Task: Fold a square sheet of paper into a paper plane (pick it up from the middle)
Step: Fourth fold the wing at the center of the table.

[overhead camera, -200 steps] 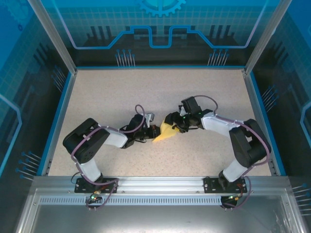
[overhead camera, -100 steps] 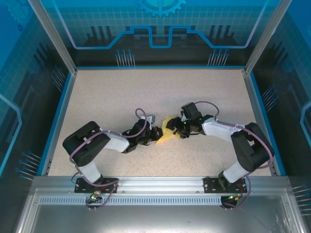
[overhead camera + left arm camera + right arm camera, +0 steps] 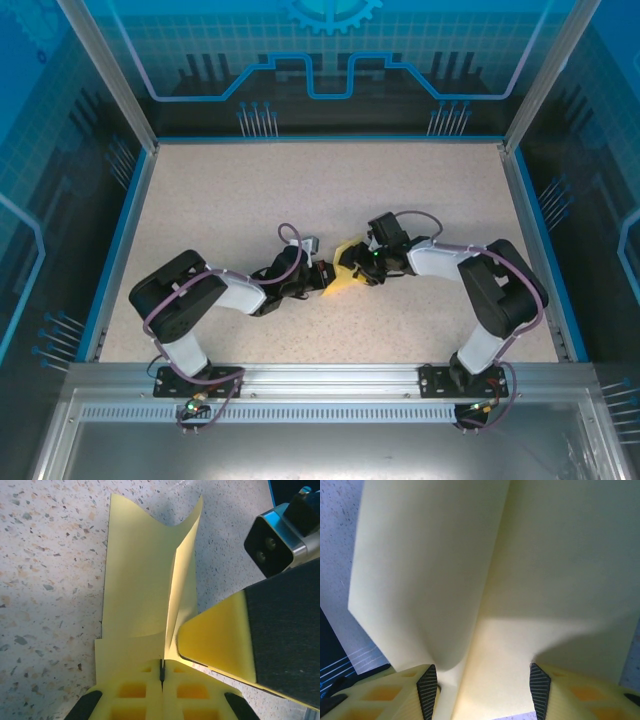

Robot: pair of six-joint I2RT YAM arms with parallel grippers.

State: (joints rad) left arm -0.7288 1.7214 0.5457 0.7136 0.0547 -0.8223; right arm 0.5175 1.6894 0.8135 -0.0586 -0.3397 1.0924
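My end effectors meet at the folded sheet of paper point(image 3: 341, 281) point(image 3: 140, 590) point(image 3: 430, 570), mid-bench point(image 3: 300, 190).
Left end effector point(image 3: 322, 275) point(image 3: 161, 667) is clamped tight on the paper's crease; right end effector point(image 3: 356, 266) point(image 3: 484, 685) stands part-open astride the flaps. The free edges curl upward, and bare bench lies all around.

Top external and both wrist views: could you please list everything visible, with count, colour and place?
folded sheet of paper: one, pale yellow, mid-table between the end effectors, centre fold raised.
table: one, speckled beige with a blue border.
enclosure panels: several, translucent blue, at the far and side edges.
rail: one, silver, near edge, under both arm bases.
cables: purple, looped along each arm.
left arm and right arm: two, black and white.
left end effector: one, yellow, shut on the paper's fold.
right end effector: one, yellow with black pads, fingers apart astride the paper.
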